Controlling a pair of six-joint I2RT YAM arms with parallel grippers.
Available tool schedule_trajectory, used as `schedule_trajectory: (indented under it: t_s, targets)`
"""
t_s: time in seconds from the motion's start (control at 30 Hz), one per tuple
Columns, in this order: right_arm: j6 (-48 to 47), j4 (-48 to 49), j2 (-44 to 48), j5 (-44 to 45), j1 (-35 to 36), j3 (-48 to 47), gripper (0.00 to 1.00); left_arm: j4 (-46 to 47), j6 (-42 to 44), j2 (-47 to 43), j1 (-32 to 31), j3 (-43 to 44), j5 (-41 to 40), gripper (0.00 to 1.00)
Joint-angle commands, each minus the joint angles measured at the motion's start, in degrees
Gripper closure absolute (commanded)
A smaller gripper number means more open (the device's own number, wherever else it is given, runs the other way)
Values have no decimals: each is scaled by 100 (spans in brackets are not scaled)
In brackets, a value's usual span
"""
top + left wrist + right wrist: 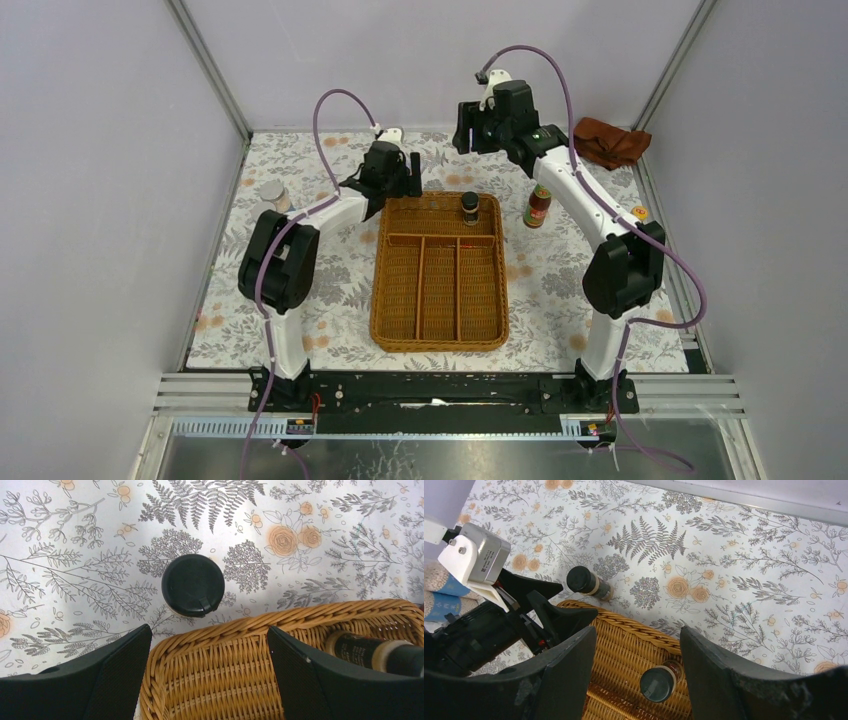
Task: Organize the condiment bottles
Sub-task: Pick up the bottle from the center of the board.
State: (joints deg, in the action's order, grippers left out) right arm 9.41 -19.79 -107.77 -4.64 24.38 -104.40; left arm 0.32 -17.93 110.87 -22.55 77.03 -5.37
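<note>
**A:** Wicker tray (440, 335), brown with dividers, holds one tiny dark black-capped bottle (658, 683) upright in its far compartment. Why's the matching black-capped bottle (192, 585) out on the floral bench (75, 530)?

**B:** Probably not collected yet. It stands just beside the rim. The left arm's fingers (125, 655) hang spread and empty near it, and the right arm's fingers (569, 665) are apart too, holding nothing.

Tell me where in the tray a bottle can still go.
The three long compartments of the tray are bare. The far cross compartment is free in its left half; one jar stands in its right half. Its far left corner is crowded: the open left gripper hovers there, with another jar just outside.
</note>
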Motion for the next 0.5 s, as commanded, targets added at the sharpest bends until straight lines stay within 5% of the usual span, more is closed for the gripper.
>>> schedule_trajectory:
  t_s: [0.0, 0.47]
  targets:
    - [30, 159, -89, -138, 31, -299, 31, 601, 296, 127, -72, 185, -375, 11]
    - [30, 177, -205, -133, -29, -327, 31, 983, 549, 405, -110, 384, -614, 15]
